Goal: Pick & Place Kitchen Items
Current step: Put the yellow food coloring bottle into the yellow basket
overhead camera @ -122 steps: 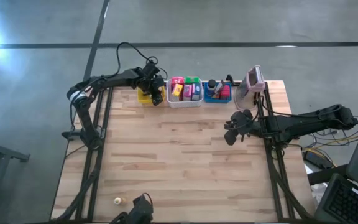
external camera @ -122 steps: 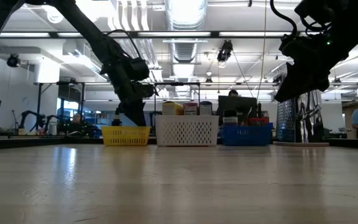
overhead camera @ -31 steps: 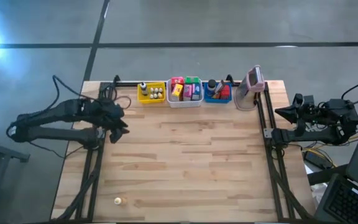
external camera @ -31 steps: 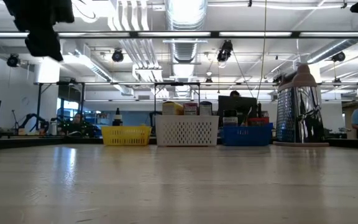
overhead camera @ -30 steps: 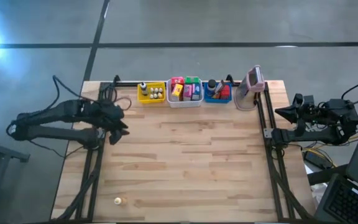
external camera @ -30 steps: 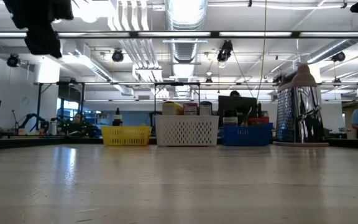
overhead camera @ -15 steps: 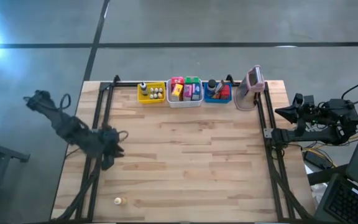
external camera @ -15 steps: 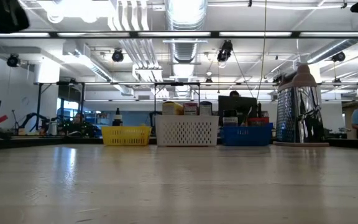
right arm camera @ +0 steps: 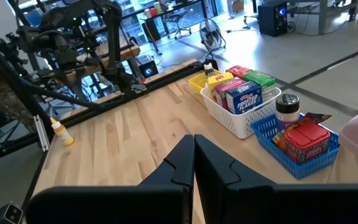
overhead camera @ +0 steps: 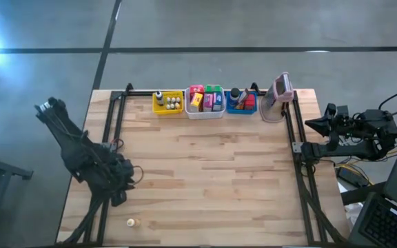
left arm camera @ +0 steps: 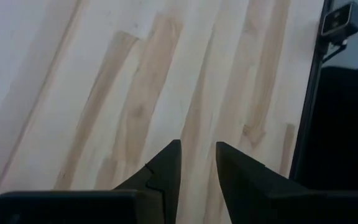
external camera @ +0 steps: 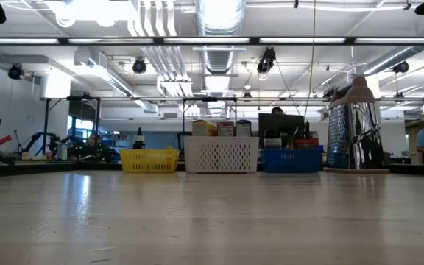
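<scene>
Dark left tool (left arm camera: 197, 163) hangs slightly parted, empty.

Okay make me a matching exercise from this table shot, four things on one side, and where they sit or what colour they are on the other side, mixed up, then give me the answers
Things
1. yellow bin
2. white bin
3. blue bin
4. small orange-and-white piece

Descriptions
A. alone near the table's front edge, left side
B. middle of the back row, holding pink, green and yellow boxes
C. left end of the bin row, holding small whitish pieces
D. next to the upright pink-topped grater, holding a red packet

Pairs: 1-C, 2-B, 3-D, 4-A
</scene>
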You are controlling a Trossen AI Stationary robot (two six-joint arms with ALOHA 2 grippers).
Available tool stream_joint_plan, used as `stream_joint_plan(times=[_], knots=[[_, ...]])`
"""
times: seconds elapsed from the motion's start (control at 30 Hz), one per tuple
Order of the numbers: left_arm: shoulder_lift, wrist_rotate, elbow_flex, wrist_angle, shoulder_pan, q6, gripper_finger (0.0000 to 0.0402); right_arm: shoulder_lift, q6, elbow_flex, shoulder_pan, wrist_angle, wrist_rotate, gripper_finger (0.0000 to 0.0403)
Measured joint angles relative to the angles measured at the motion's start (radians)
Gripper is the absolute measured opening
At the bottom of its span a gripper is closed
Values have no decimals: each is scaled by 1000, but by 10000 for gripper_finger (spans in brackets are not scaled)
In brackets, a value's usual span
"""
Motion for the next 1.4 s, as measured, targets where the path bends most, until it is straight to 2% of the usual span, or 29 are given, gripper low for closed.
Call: stream_joint_plan(times=[0.23,0.57,0.83,1.1,1.23,1.4], knots=[[71,110,60,-27,-3,-63,106,0,0,0,0,0,0,8],[152,105,148,-64,-6,-183,106,0,0,0,0,0,0,8],[239,52,221,-149,-6,-286,106,0,0,0,0,0,0,8],[289,49,338,-232,-6,-294,106,0,0,-1,0,0,0,8],[314,46,396,-295,-16,-370,106,0,0,-1,0,0,0,8],[351,65,407,-320,-44,-518,106,0,0,-1,0,0,0,8]])
